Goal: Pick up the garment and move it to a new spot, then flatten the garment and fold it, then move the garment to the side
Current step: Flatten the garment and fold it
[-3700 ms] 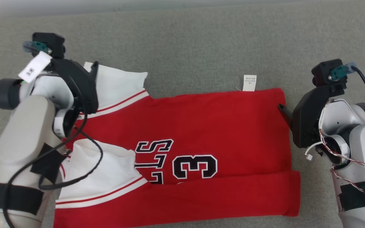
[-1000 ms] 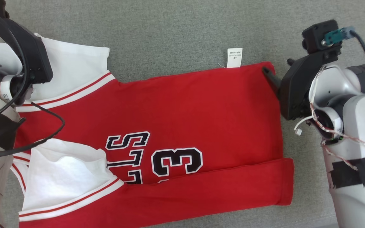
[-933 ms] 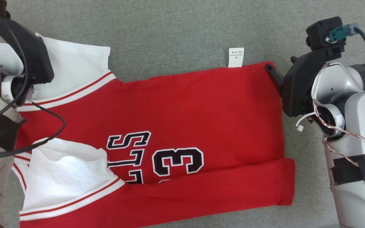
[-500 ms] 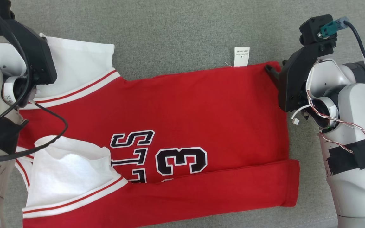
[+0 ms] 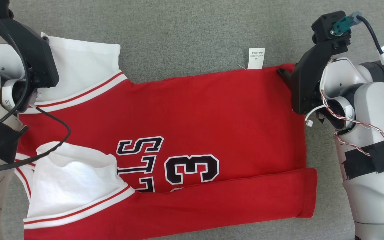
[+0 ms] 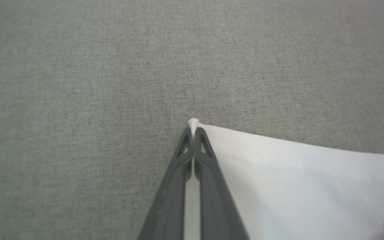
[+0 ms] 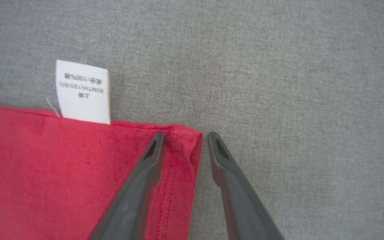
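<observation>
**Item:** red shirt (image 5: pixel 212 113) with white sleeves and black numerals. It lies flat on the grey upholstery (image 5: pixel 185 30), its long axis running across me, sleeves and neck toward my left and hem toward my right. The near long edge is already turned over into a band. The far long edge is a single layer, with a white label (image 7: pixel 82 91) poking out beyond it.

**My left gripper** (image 6: pixel 193 131): fingers pressed together on the far corner of the white sleeve (image 6: pixel 295 180), a tip of cloth showing past them. The arm reaches forward over the shirt's left end, fingers pointing away from me.

**My right gripper** (image 7: pixel 186 136): fingers parted some way, nothing pinched. One finger lies on the red cloth and the other on the upholstery just beside it, so the far hem corner (image 7: pixel 183 156) sits between them. The arm stands at the shirt's right end, wrist angled inward.

**Judgement:** the fold turns on that far edge, which lies between my two grippers. The right one needs to close on its corner before both can bring the edge toward me.
</observation>
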Tool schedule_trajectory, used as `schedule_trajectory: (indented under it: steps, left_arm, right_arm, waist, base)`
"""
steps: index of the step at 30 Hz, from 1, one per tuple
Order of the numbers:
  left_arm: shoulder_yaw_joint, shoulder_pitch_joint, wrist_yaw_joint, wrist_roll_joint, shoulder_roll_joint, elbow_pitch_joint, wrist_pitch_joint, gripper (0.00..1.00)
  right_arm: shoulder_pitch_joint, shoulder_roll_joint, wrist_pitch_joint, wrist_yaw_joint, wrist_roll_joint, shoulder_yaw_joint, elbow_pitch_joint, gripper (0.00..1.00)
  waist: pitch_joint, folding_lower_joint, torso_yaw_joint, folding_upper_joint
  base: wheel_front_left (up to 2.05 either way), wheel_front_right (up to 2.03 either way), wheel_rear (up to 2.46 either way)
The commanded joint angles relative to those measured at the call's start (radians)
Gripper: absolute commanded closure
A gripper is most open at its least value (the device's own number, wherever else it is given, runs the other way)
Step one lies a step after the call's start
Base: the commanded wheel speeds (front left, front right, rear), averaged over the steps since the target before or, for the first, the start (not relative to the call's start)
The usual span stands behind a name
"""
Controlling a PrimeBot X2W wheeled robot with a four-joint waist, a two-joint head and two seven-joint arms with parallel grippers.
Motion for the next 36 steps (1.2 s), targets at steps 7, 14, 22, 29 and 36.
schedule_trajectory:
  steps: [7,14,22,29,36]
  left_arm:
    - [-0.005,0.02,0.005,-0.016,0.01,0.0,-0.003,1.0]
    - [-0.007,0.026,0.008,-0.018,0.015,-0.018,-0.032,1.0]
    - [0.016,0.077,0.025,-0.042,-0.017,-0.06,-0.12,1.0]
    - [0.04,0.192,0.043,-0.065,-0.027,-0.14,-0.255,1.0]
    - [0.06,0.341,0.063,-0.085,-0.027,-0.282,-0.37,1.0]
  right_arm:
    - [0.003,-0.001,0.026,0.0,0.009,0.029,-0.002,1.0]
    - [0.012,-0.002,-0.015,0.0,-0.01,0.017,-0.032,1.0]
    - [0.057,-0.002,-0.05,0.0,-0.014,0.01,-0.049,1.0]
    - [0.141,-0.002,-0.091,0.0,-0.03,0.019,-0.107,1.0]
    - [0.242,-0.002,-0.12,0.0,-0.052,0.039,-0.168,1.0]
  waist:
    - [-0.005,0.0,0.002,0.0]
    - [-0.017,0.0,-0.001,0.0]
    - [-0.058,0.0,0.012,0.0]
    - [-0.126,0.0,0.035,0.0]
    - [-0.182,0.0,0.065,0.0]
  base:
    - [0.0,0.0,0.0]
    - [0.0,0.0,0.0]
    - [0.0,0.0,0.0]
    - [0.0,0.0,0.0]
    - [0.0,0.0,0.0]
